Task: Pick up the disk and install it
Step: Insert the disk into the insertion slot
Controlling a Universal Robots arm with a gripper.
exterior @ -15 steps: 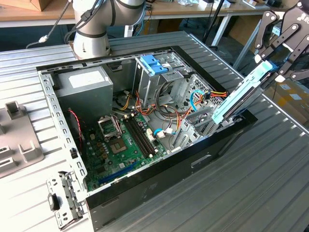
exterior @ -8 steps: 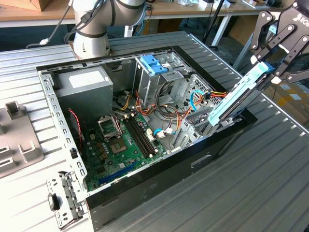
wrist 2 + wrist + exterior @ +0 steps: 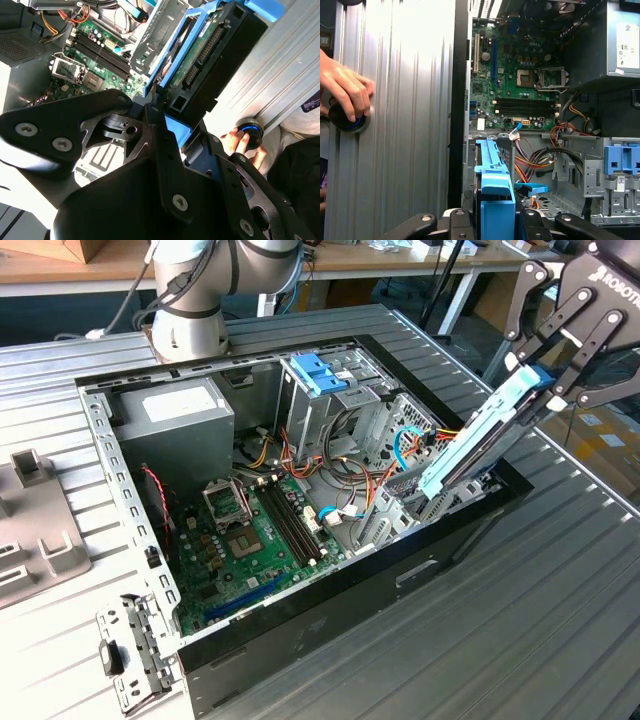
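Well, gripper (image 3: 546, 390) grips disk (image 3: 470, 445); case (image 3: 400, 578) on ribbed table (image 3: 520, 640) (benches (image 3: 60, 268) behind, perhaps).

Table (image 3: 520, 630): ribbed grey metal.
Middle: open computer case (image 3: 330, 605) lying on its side, black wall towards the camera.
Exterior view's left: grey moulded fixture plate (image 3: 35, 530); perforated metal bracket (image 3: 130, 650) just beside the case's corner.
Far edge: robot arm base (image 3: 190, 335).
First wrist view, table's edge: black knob (image 3: 342, 117) with blue ring, a hand (image 3: 345, 85) on it.
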